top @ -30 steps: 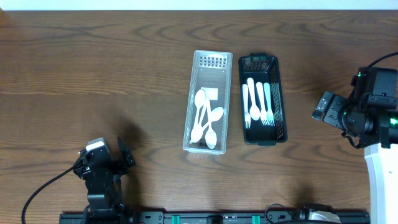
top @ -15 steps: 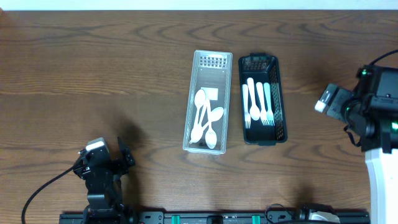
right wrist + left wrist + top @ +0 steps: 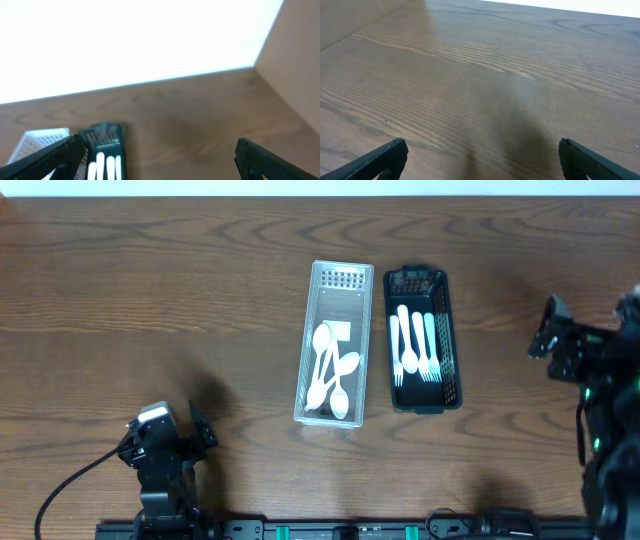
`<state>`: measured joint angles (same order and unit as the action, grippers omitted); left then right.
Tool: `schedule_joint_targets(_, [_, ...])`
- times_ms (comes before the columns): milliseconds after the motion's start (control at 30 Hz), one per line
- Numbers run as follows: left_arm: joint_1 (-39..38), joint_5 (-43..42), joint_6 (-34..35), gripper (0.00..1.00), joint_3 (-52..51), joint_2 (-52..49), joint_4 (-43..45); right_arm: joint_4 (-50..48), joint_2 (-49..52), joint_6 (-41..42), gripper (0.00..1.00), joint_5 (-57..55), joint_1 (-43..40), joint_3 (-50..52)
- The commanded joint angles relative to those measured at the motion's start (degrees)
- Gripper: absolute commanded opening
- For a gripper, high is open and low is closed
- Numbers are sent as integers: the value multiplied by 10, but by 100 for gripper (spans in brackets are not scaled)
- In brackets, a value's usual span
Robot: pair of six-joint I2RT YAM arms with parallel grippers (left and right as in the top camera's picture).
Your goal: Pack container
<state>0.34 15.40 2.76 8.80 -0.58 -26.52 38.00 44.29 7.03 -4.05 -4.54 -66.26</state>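
A clear plastic bin (image 3: 358,285) in the table's middle holds several white spoons (image 3: 330,375). Right of it a black mesh bin (image 3: 449,340) holds several white forks (image 3: 413,345). My left gripper (image 3: 180,442) is open and empty at the front left, over bare wood (image 3: 480,100). My right gripper (image 3: 550,340) is open and empty at the right edge, well right of the black bin. In the blurred right wrist view the black bin (image 3: 102,137) and the clear bin (image 3: 42,136) sit at the lower left.
A dark wood table (image 3: 150,300) spreads around both bins. A black rail (image 3: 350,530) runs along the front edge. A pale wall shows beyond the table's far edge in the right wrist view.
My right arm has swung away to the right and back, its gripper now at the right edge. The left arm and both bins have not moved.
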Motion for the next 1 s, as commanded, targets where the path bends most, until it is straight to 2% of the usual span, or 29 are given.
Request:
schedule_joint_targets(0, [3, 5, 0, 98, -12, 3, 1, -30, -43, -20, 99, 37, 8, 78])
schedule_joint_targets(367, [3, 5, 0, 98, -12, 3, 1, -169, -174, -20, 99, 125, 10, 385])
schedule_joint_targets(533, [3, 5, 0, 98, -12, 3, 1, -215, -268, -20, 99, 124, 43, 491])
schedule_joint_targets(767, [3, 5, 0, 98, -12, 3, 1, -214, -386, -20, 99, 111, 76, 546])
schedule_joint_targets(967, [3, 5, 0, 98, -12, 3, 1, -188, -440, -20, 99, 69, 91, 553])
